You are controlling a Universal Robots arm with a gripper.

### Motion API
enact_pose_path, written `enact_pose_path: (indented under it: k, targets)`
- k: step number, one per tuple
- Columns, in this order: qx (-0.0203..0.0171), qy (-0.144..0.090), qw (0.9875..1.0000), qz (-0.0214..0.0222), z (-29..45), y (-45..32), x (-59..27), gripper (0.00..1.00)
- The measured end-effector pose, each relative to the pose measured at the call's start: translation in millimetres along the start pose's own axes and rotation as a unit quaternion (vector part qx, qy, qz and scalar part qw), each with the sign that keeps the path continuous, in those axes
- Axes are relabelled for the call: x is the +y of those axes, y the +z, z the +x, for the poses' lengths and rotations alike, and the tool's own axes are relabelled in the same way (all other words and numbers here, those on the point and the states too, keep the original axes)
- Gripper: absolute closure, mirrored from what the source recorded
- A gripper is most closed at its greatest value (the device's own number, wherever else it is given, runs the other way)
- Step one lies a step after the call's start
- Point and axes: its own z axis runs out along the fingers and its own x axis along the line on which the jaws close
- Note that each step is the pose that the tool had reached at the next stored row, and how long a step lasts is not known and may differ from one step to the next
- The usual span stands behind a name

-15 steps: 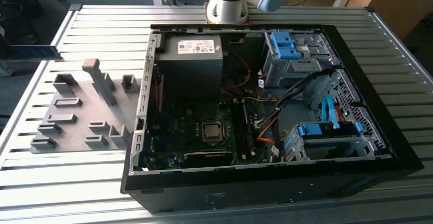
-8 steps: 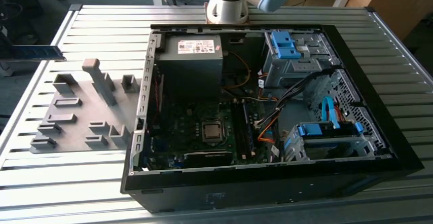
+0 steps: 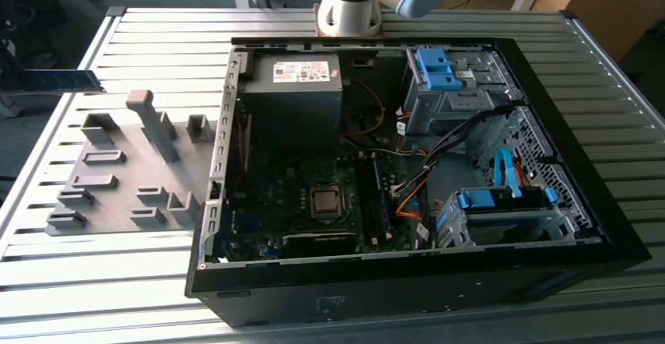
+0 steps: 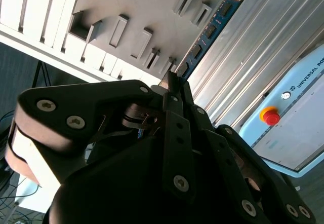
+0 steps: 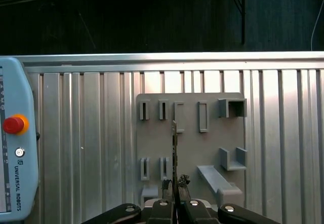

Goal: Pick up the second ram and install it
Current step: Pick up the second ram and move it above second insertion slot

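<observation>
The second ram (image 3: 61, 79) is a thin blue-green stick held in the air above the far left of the slatted table, beyond the grey tray (image 3: 124, 180). My gripper (image 4: 172, 89) is shut on one end of the ram (image 4: 212, 29), whose dark chips show along its length. In the first wrist view the ram (image 5: 174, 153) appears edge-on over the tray (image 5: 212, 143), sticking out from between the closed fingers (image 5: 188, 199). The gripper (image 3: 8, 71) sits at the exterior view's left edge, mostly cut off.
An open black computer case (image 3: 582, 173) lies on the table with its motherboard (image 3: 311, 196), power supply (image 3: 296, 87), blue drive brackets and orange cables exposed. A light-blue teach pendant (image 5: 15, 148) with a red stop button lies on the table. The arm's base (image 3: 348, 9) stands behind the case.
</observation>
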Motion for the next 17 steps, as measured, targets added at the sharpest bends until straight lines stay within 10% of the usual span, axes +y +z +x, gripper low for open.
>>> enact_pose_path:
  k: [17]
  targets:
    - [0.0000,0.000,1.0000,0.0001,-0.4,-0.1,-10.6,0.86]
